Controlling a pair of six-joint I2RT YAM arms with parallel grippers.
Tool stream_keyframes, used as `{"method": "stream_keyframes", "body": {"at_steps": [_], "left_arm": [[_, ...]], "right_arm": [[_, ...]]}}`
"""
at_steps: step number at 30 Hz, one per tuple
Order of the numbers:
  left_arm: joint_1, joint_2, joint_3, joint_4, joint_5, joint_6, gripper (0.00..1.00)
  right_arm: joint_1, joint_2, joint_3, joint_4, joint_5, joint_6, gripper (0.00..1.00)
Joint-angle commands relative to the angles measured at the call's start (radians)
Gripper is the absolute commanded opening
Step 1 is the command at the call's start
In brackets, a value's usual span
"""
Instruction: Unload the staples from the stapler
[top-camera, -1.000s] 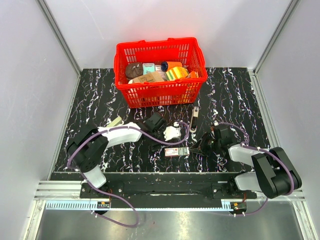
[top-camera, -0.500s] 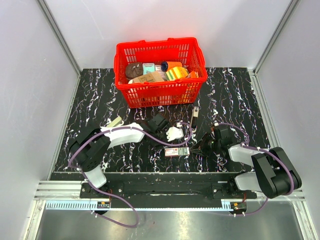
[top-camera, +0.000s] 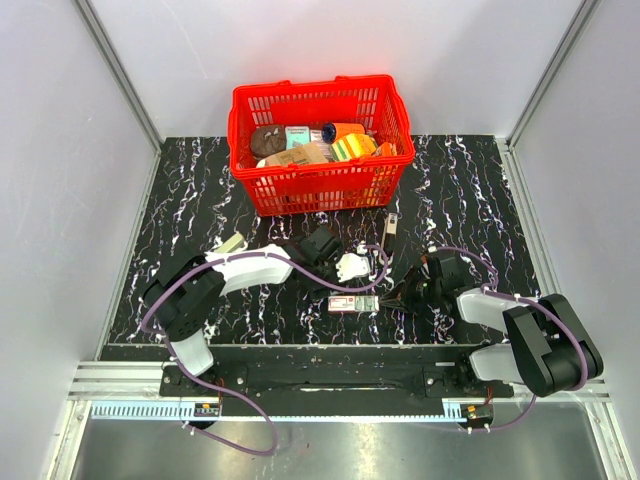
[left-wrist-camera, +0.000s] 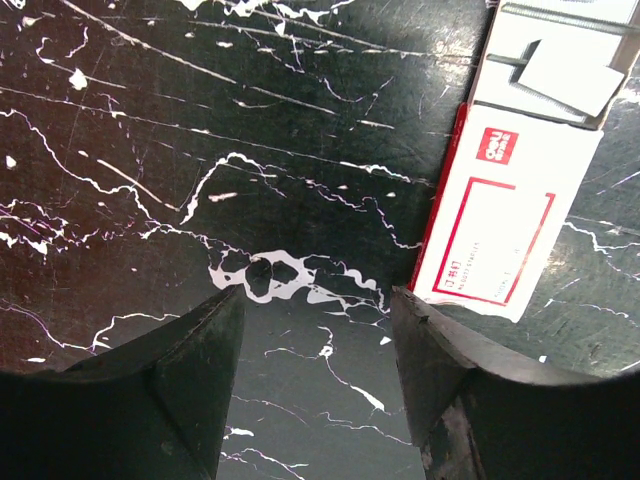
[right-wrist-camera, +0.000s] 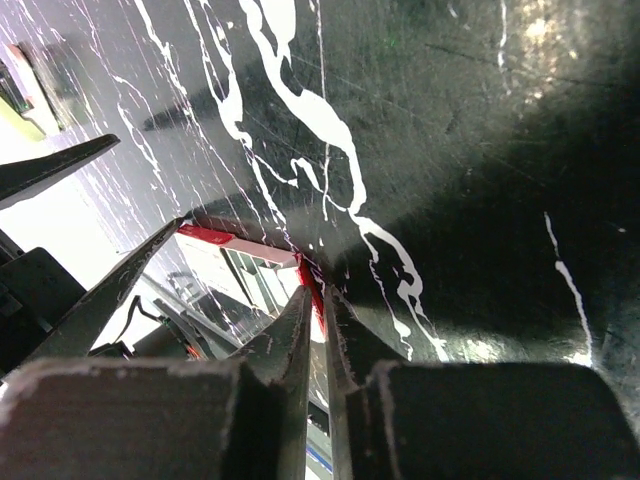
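Left gripper has slid right, jaws apart and empty; right gripper narrowed to a slit at the red-and-white box (grip unclear). Stapler sits untouched, middle of the table; unloading not begun.

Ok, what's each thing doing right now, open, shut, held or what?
Stapler: lying on the table, not held.
Box: lying flat, inner tray slid partly out.
Basket: upright, full.
Left gripper: open, empty, above the table.
Right gripper: nearly shut, tips at the box's red edge; grip unclear.
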Motion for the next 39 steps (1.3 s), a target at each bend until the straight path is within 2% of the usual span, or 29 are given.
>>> {"method": "stream_keyframes", "body": {"at_steps": [1, 10, 21, 29, 34, 39], "left_arm": [[-0.012, 0.003, 0.027, -0.001, -0.004, 0.0, 0.64], [-0.026, -0.001, 0.024, -0.005, -0.003, -0.003, 0.64], [-0.026, -0.014, 0.022, -0.004, -0.035, -0.006, 0.64], [0.109, -0.055, 0.091, -0.061, -0.056, 0.023, 0.69], [0.12, -0.127, 0.01, -0.093, 0.008, 0.072, 0.71], [0.055, -0.175, -0.093, -0.081, 0.057, 0.089, 0.71]], "right_arm": [[0.004, -0.019, 0.026, -0.019, 0.001, -0.013, 0.13], [0.124, -0.022, 0.072, -0.059, 0.099, 0.007, 0.13], [0.136, -0.042, 0.086, -0.085, 0.122, 0.01, 0.13], [0.136, -0.056, 0.093, -0.096, 0.126, 0.006, 0.15], [0.136, -0.06, 0.09, -0.096, 0.122, 0.012, 0.15], [0.138, -0.062, 0.077, -0.081, 0.122, 0.013, 0.15]]}}
